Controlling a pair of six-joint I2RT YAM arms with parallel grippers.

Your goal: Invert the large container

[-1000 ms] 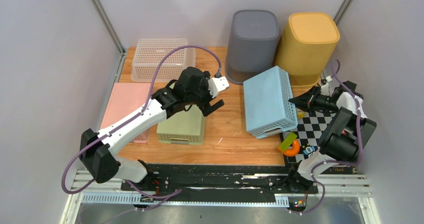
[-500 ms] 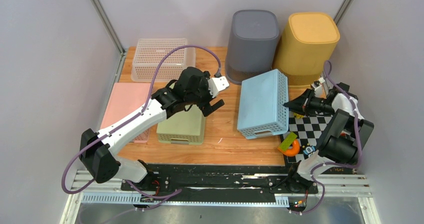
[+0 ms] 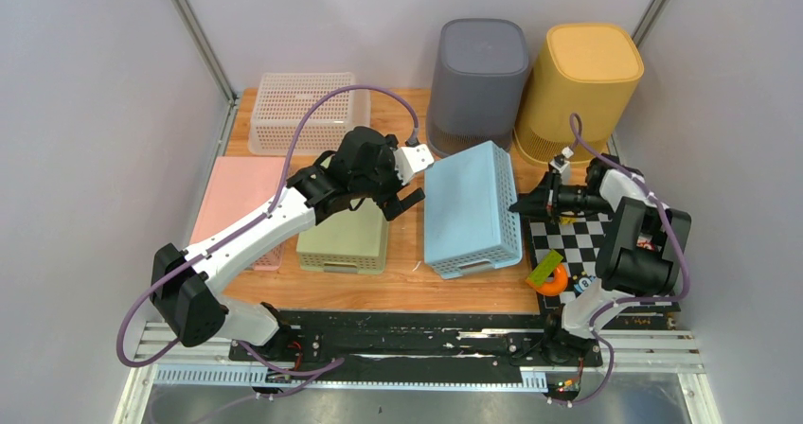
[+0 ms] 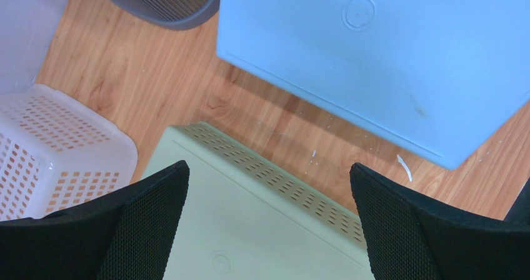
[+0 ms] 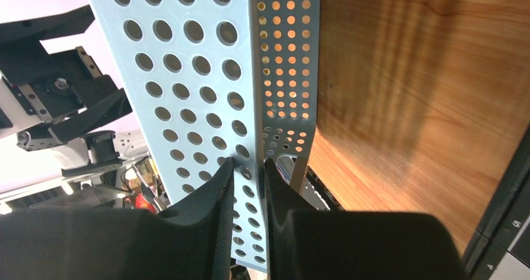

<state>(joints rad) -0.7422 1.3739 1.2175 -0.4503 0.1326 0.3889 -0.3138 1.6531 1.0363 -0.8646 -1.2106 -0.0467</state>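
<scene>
Blue container: the large perforated basket lies at the centre of the wooden table, closed base facing up and slightly tilted. It is between the green container on its left and the checkerboard on its right, with its far corner just in front of the grey bin. Whether its whole rim rests on the wood cannot be told.

Grey bin and yellow bin: side by side at the far edge, closed faces up.

White basket: far left corner, open side down.

Pink tray: flat at the left edge, close to the green container.

Green container: base up, directly beneath the left arm's wrist.

Checkerboard: flat mat at the right edge.

Left gripper: fingers spread fully apart, holding nothing. It hovers over the gap between the green and blue containers, close to the blue container's left side.

Right gripper: fingers nearly together, pinching the blue container's perforated right-hand wall at its rim.

Orange ring: small toy at the checkerboard's near corner, a green block lying on it.
</scene>
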